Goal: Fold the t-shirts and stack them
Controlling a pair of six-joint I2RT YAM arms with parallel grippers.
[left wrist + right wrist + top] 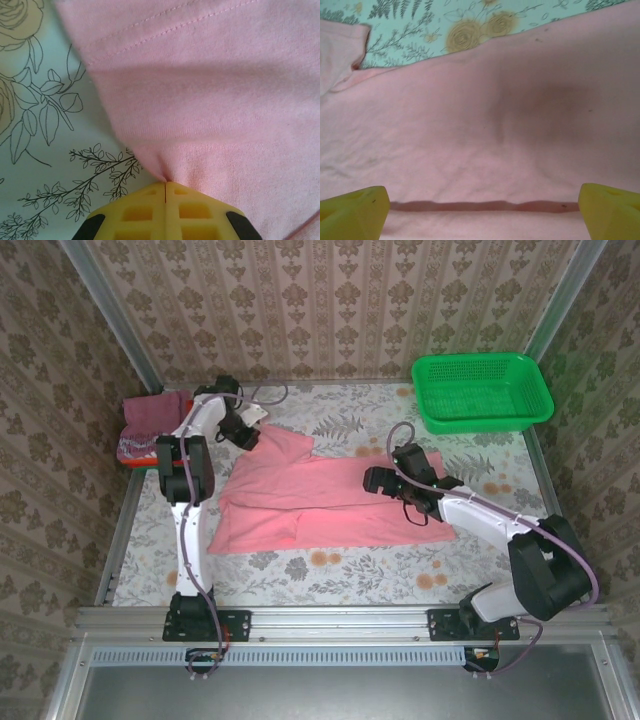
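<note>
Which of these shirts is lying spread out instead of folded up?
The pink shirt, lying loose in the middle of the table. The other shirts sit folded in a pile at the far left edge.

Damask-papered walls (330, 300), floral tabletop (340, 575)
</note>
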